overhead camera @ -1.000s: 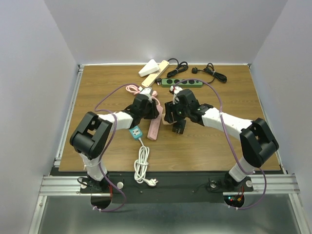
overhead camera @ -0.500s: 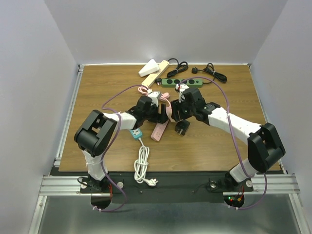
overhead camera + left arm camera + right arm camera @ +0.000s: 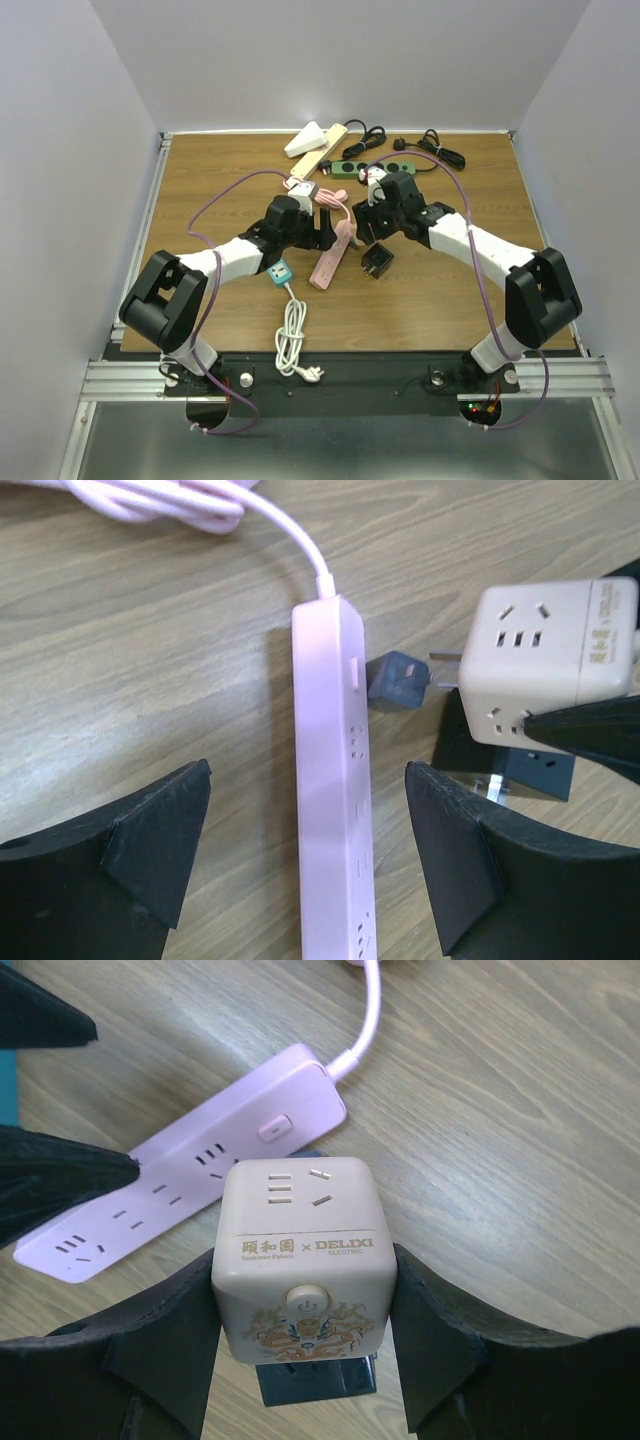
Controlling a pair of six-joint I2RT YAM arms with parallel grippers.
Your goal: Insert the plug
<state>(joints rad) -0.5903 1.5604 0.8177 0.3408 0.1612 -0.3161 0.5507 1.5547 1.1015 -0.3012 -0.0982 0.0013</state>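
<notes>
Wooden table [image 3: 200, 180], both arms meeting mid-table over the pink power strip [image 3: 333, 255]. The strip lies flat at a slant and its pink cord [image 3: 200, 500] runs off towards the far side.

Far edge: green power strip [image 3: 375, 169], cream strip [image 3: 322, 152] and black cables [image 3: 430, 148], well apart from the work.

Near the left arm: a teal cube socket [image 3: 279, 271] with a coiled white cable [image 3: 291, 340] trailing to the near edge.

Left gripper [image 3: 308, 770]: fingers spread wide, one on each side of the pink strip. They are clear of it and grip nothing.

Right gripper [image 3: 300, 1260]: clamped on the cream cube socket [image 3: 300, 1250], one finger on each side face, with the power-button face towards the camera. The cube sits just beside the switch end of the pink strip.

Black cube socket [image 3: 377, 262] rests on the table on the near side of the cream cube, a little to the right.

Plug: the cream cube's metal prongs [image 3: 445, 670] stick out sideways towards the pink strip and are not in any outlet. A small grey-blue block [image 3: 400, 680] sits between the prongs and the strip's edge. Can't tell what it belongs to.
</notes>
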